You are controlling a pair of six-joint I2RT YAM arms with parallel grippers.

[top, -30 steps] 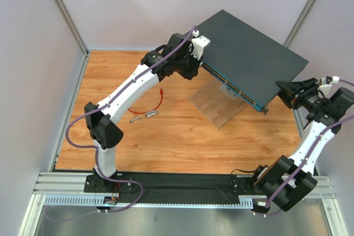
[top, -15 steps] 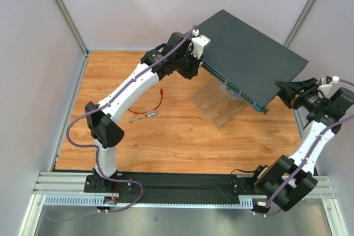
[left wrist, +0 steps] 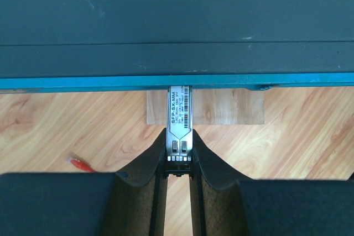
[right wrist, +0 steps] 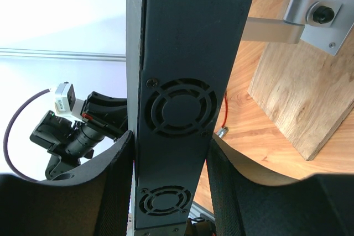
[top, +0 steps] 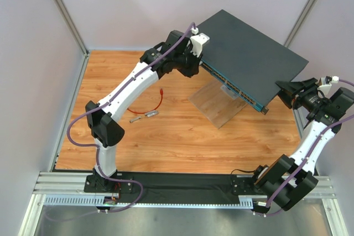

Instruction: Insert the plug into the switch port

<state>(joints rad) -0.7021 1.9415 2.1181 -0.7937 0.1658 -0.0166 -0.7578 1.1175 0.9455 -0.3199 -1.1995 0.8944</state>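
Note:
A small red-booted connector lies loose on the wooden table at the end of its red cable, held by neither gripper. The switch is a flat dark box raised at a tilt, with its row of ports along the blue front face. My left gripper is shut on the plug, a grey metal labelled module, whose far end meets the front face. In the top view my left gripper is at the row's left end. My right gripper is shut on the switch's fan-vented end.
Two small grey metal stubs lie on the table by the red cable. A wooden base plate with a metal bracket stands under the switch. Pale walls with aluminium frame posts close in the table on three sides.
The left wrist has edged slightly toward the back, along the switch's corner. The right arm, the switch and the red cable have not moved.

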